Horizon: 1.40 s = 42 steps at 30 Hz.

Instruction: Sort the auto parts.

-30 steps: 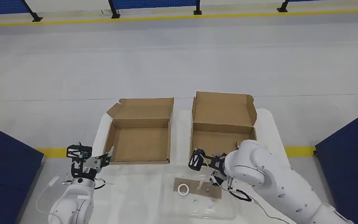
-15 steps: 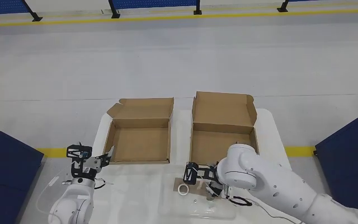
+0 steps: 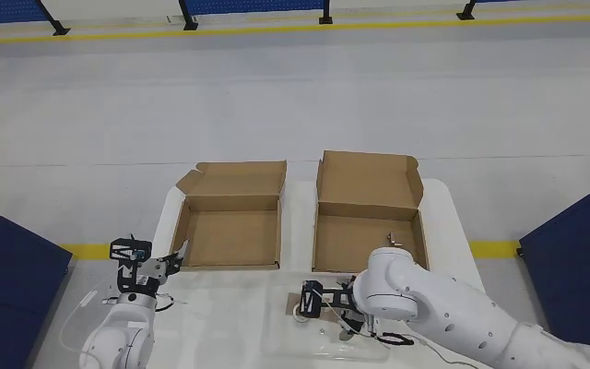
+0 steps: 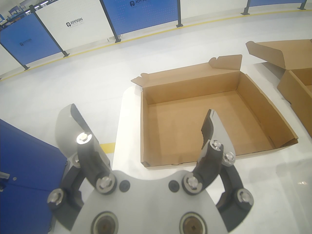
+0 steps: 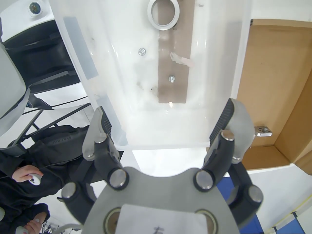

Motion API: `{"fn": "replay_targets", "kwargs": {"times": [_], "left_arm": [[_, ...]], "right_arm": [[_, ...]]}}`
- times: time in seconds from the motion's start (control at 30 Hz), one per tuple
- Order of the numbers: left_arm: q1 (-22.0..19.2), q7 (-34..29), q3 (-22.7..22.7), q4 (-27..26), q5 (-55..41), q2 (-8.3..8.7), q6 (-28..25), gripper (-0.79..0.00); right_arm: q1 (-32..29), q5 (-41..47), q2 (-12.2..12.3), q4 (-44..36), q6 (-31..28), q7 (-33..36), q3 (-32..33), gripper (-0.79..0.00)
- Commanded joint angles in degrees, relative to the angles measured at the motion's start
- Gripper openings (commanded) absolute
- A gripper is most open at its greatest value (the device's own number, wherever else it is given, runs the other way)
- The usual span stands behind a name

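Note:
A clear plastic tray (image 5: 117, 49) near the table's front edge holds a brown strip (image 5: 173, 37), a white ring (image 5: 163, 11), a small nut (image 5: 142, 51) and a bolt (image 5: 172, 79). My right gripper (image 5: 165, 109) hangs open over the tray's end farthest from the ring, holding nothing. From above, the right gripper (image 3: 323, 309) is over the tray (image 3: 318, 349), close to the ring (image 3: 297, 315). A small metal bracket (image 5: 262, 131) lies in the right cardboard box (image 3: 369, 242). My left gripper (image 4: 141, 112) stands open and empty in front of the left cardboard box (image 4: 207, 113).
Both boxes stand side by side at the back of the table with lids folded back; the left box (image 3: 230, 238) has nothing in it. The left gripper (image 3: 173, 258) sits at the table's left edge, by that box's front corner.
My right arm swung from the right box's front edge down and left, so its gripper now hangs over the tray. The left arm stayed still.

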Motion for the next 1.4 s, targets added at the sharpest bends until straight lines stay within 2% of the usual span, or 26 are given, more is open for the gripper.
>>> {"fn": "replay_targets", "kwargs": {"times": [0.0, 0.2, 0.47, 0.6, 1.03, 1.37], "left_arm": [[0.00, 0.00, 0.00, 0.00, 0.00, 0.00, 0.00, 0.000], [0.00, 0.00, 0.00, 0.00, 0.00, 0.00, 0.00, 0.000], [0.00, 0.00, 0.00, 0.00, 0.00, 0.00, 0.00, 0.000], [0.00, 0.00, 0.00, 0.00, 0.00, 0.00, 0.00, 0.000], [0.00, 0.00, 0.00, 0.00, 0.00, 0.00, 0.00, 0.000], [0.00, 0.00, 0.00, 0.00, 0.00, 0.00, 0.00, 0.000]], "right_arm": [[1.16, 0.62, 0.03, 0.44, 0.28, 0.28, -1.73, 0.000], [4.85, 3.67, -0.17, 2.93, 0.79, 0.79, -6.58, 0.000], [4.85, 3.67, -0.17, 2.93, 0.79, 0.79, -6.58, 0.000], [3.72, 1.25, -0.47, 4.49, 0.56, -1.37, -7.48, 0.000], [4.30, -1.51, -3.28, 10.40, 1.06, -3.07, -9.87, 0.000], [3.55, -3.44, -3.35, 10.94, 1.53, -4.13, -10.35, 0.000]]}}
